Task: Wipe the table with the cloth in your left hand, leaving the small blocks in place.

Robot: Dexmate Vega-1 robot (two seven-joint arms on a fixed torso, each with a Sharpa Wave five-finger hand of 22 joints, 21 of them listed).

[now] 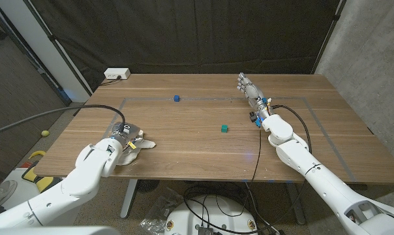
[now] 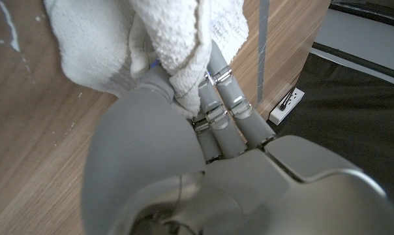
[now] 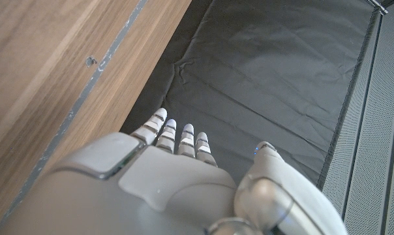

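While the left robot hand (image 1: 122, 138) grips the white cloth (image 1: 139, 145) down on the tabletop's (image 1: 197, 143) near left corner, the right robot hand (image 1: 248, 87) waits empty, fingers straight, near the far edge, well apart from the blue block (image 1: 176, 98) and green block (image 1: 224, 129).

**Robot lab / test bay**

Black curtain (image 1: 184, 39) backdrop behind a wooden table (image 1: 184, 140) marked with grey tape lines (image 1: 213, 98). Bare concrete wall (image 1: 373, 46) on one side, loose cables (image 1: 210, 202) on the floor, white power strip (image 1: 117, 74) at table corner.
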